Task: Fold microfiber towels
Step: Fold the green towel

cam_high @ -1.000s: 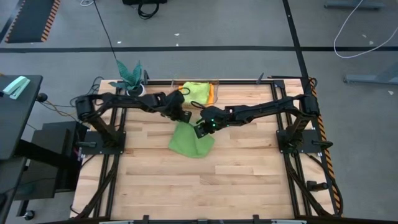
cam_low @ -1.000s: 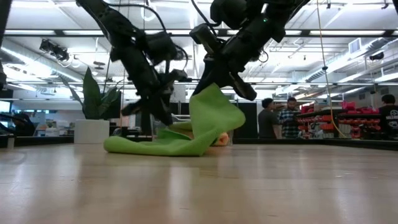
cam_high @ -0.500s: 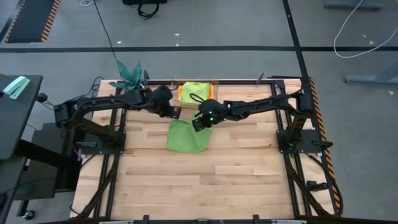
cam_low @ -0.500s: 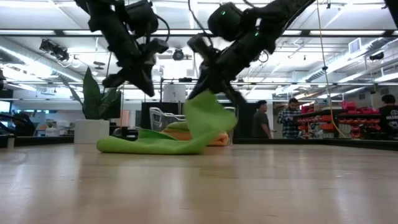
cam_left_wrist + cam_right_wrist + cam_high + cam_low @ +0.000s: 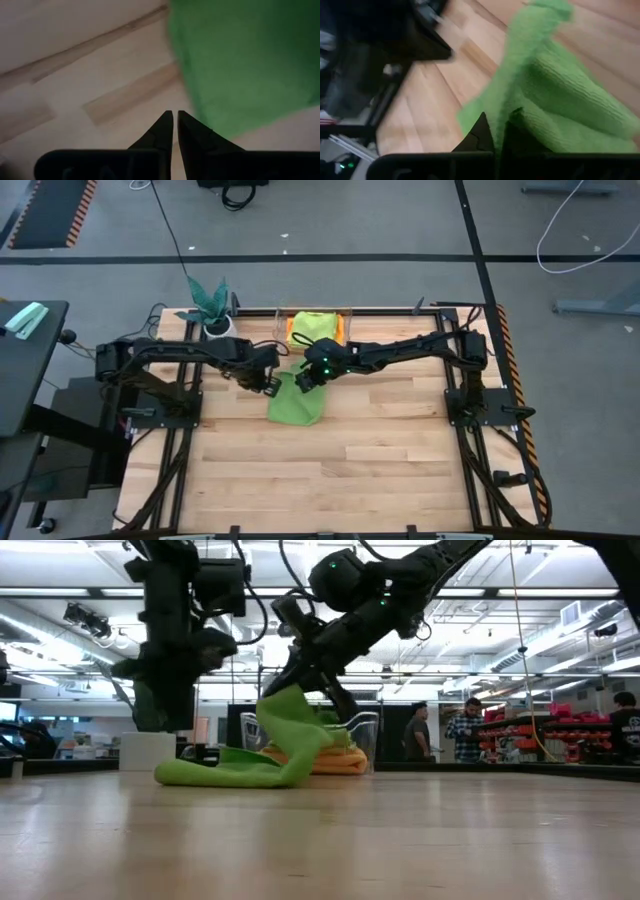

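Right now the right gripper (image 5: 305, 377) pinches an edge of the green towel (image 5: 296, 400), fingers closed on the cloth, lifting that edge up off the table (image 5: 400, 450); low view shows the cloth rising in a hump under the gripper (image 5: 300, 690) while the rest of the towel (image 5: 225, 772) lies flat on the wood. Right wrist view confirms cloth (image 5: 555, 100) caught between its dark fingers. Left gripper (image 5: 268, 383) hangs just beside the towel's left edge, above bare wood, fingers nearly together with only a thin slit, holding nothing; left wrist view shows the towel (image 5: 245, 60) just ahead of its fingertips (image 5: 165, 125). Behind the green towel, a lime towel (image 5: 312, 327) lies over an orange one (image 5: 290, 332) at the far table edge. Potted plant (image 5: 210, 305) stands at the far left corner. People (image 5: 465, 735) stand in the room behind.
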Controlling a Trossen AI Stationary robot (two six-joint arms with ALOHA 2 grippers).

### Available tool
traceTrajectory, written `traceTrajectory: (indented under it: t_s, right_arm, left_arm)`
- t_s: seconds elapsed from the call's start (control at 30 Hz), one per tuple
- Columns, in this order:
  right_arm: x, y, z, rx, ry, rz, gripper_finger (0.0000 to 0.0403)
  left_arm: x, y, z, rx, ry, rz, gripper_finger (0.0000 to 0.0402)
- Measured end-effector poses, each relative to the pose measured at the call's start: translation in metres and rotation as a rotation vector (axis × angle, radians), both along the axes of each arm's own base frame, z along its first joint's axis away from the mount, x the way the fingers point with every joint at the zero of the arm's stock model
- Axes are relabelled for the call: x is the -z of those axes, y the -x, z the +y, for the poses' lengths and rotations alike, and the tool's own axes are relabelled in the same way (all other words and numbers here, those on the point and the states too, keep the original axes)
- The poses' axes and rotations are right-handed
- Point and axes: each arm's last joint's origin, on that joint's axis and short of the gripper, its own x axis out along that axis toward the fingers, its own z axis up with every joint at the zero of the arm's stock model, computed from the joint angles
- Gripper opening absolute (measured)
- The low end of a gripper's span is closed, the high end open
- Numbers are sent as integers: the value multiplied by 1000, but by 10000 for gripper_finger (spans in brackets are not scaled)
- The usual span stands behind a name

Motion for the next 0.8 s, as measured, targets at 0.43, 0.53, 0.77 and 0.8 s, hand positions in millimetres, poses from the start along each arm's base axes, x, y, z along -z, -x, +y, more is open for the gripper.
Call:
traceTrajectory:
  t_s: [0.43,0.53,0.77,0.8]
  right_arm:
    - [27,-22,0,-63,-53,34,7]
    - [26,-26,2,-87,-43,9,15]
    - [28,-25,2,-134,-19,25,58]
    - [29,-25,2,-137,-17,26,68]
  left_arm:
    - [0,12,-1,-6,-7,116,39]
    - [-3,13,-1,-7,-7,98,39]
    - [-3,13,1,-13,-9,88,36]
    - [-3,13,2,-15,-10,86,35]
